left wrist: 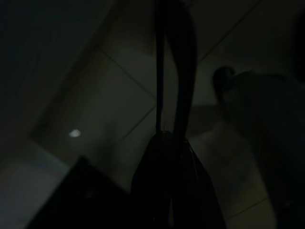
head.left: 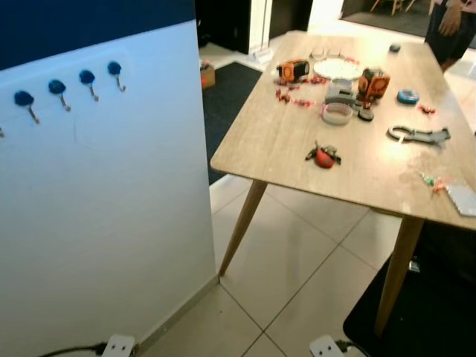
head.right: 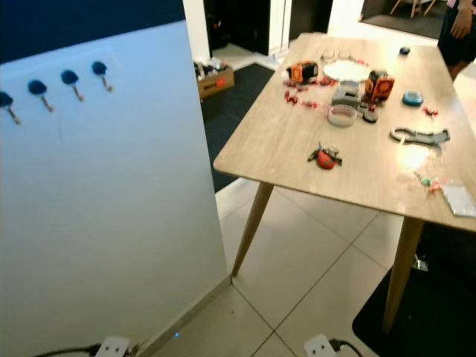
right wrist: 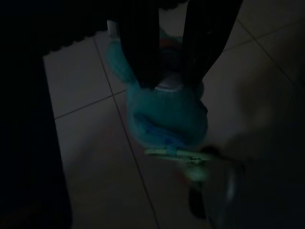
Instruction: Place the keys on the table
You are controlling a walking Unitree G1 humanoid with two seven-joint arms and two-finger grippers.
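Observation:
In the dim right wrist view, a fluffy blue keychain [right wrist: 167, 119] with a metal key ring [right wrist: 228, 191] hangs over the tiled floor. My right gripper [right wrist: 174, 78] is shut on its top. The light wooden table [head.left: 282, 141] stands ahead and to the right. On its near part lies another bunch of keys with a red fob [head.left: 323, 156]. My left gripper [left wrist: 166, 19] hangs in the dark above the floor tiles, its two black fingers closed on a black strap-like loop.
A white wall panel carries a row of blue hooks [head.left: 87, 77] on the left. The table holds orange tape measures [head.left: 294, 70], a white plate [head.left: 336, 68], a small bowl [head.left: 336, 113] and a grey tool [head.left: 416, 134]. A person [head.left: 450, 22] stands at the far end. White parts of my own body, with cables, show at the bottom edge.

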